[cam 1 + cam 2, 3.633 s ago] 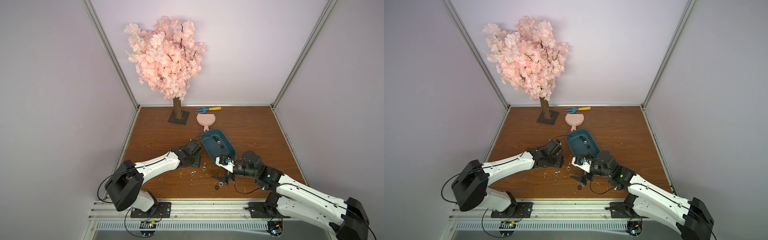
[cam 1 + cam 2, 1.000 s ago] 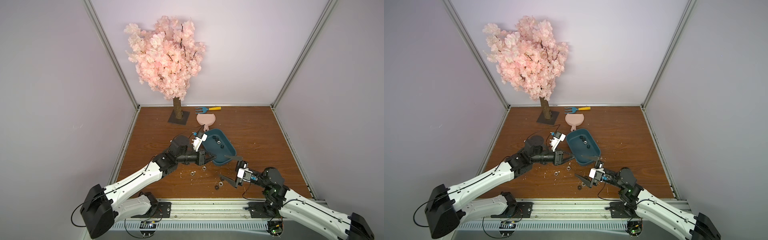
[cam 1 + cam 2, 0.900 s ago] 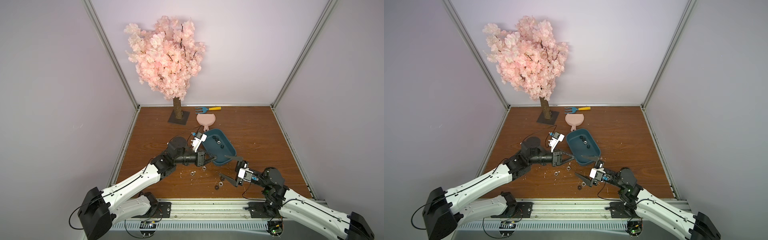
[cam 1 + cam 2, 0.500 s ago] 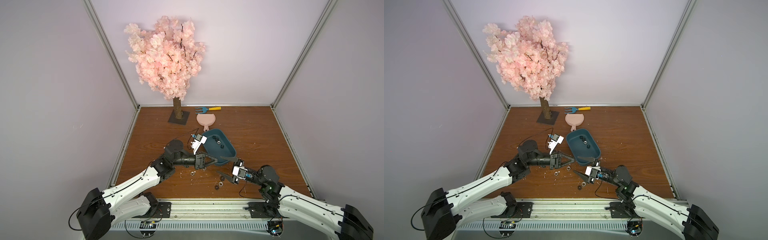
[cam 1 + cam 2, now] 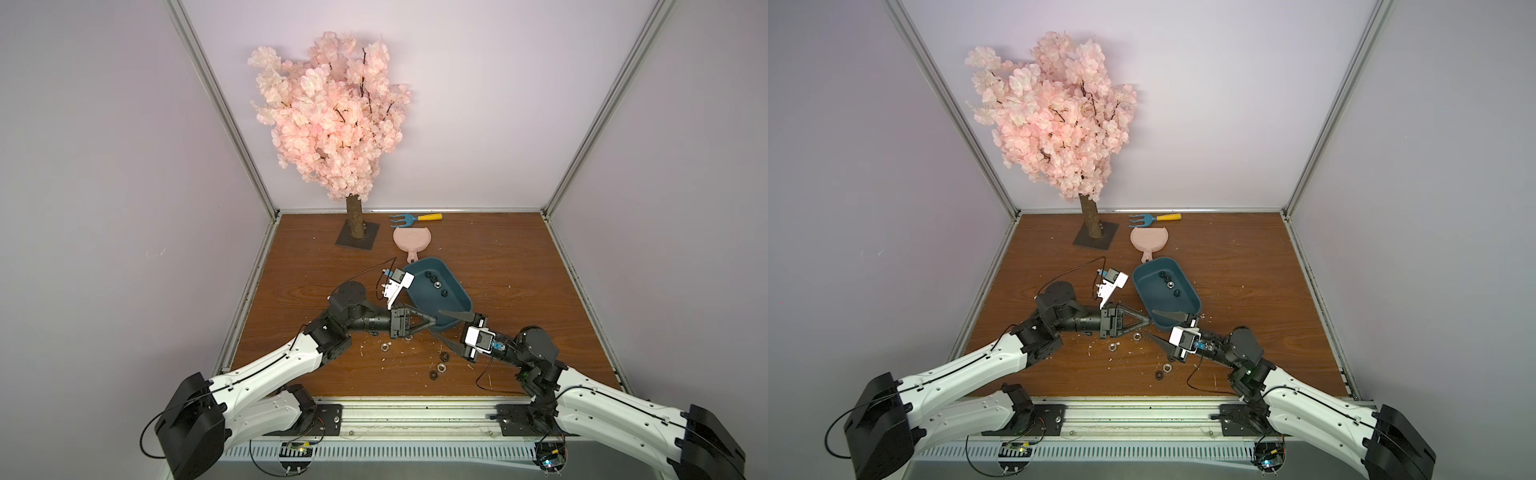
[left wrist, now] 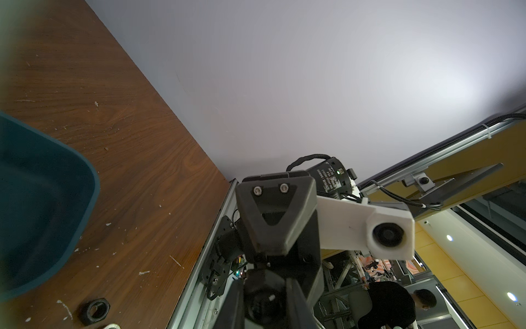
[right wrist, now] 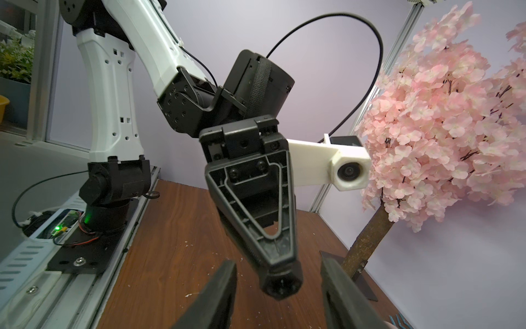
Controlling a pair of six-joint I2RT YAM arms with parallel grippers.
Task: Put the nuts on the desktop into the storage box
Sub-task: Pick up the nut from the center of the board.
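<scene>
My left gripper [image 5: 434, 323] [image 5: 1148, 326] hangs just above the desktop [image 5: 519, 270], in front of the teal storage box [image 5: 430, 305], and is shut on a black nut [image 7: 281, 284]. In the left wrist view that gripper [image 6: 264, 302] shows the nut [image 6: 260, 299] between its jaws. My right gripper [image 5: 439, 323] [image 7: 280, 270] faces it, open. Its two fingers stand either side of the held nut with gaps. Four nuts [image 5: 437, 284] lie in the box. Several more nuts [image 5: 441, 367] [image 5: 1112, 346] [image 6: 95, 309] lie on the desktop below the grippers.
A pink blossom tree [image 5: 332, 124] on a dark square base [image 5: 365, 245] stands at the back. Beside it lie a pink dustpan [image 5: 412, 240] and a blue rake with a yellow handle [image 5: 415, 217]. Walls close three sides; a metal rail [image 5: 415, 415] runs along the front.
My right gripper has moved left and up to the left gripper's tip, and its jaws have narrowed around the held nut. The left arm has drawn its elbow back, its tip staying almost still.
</scene>
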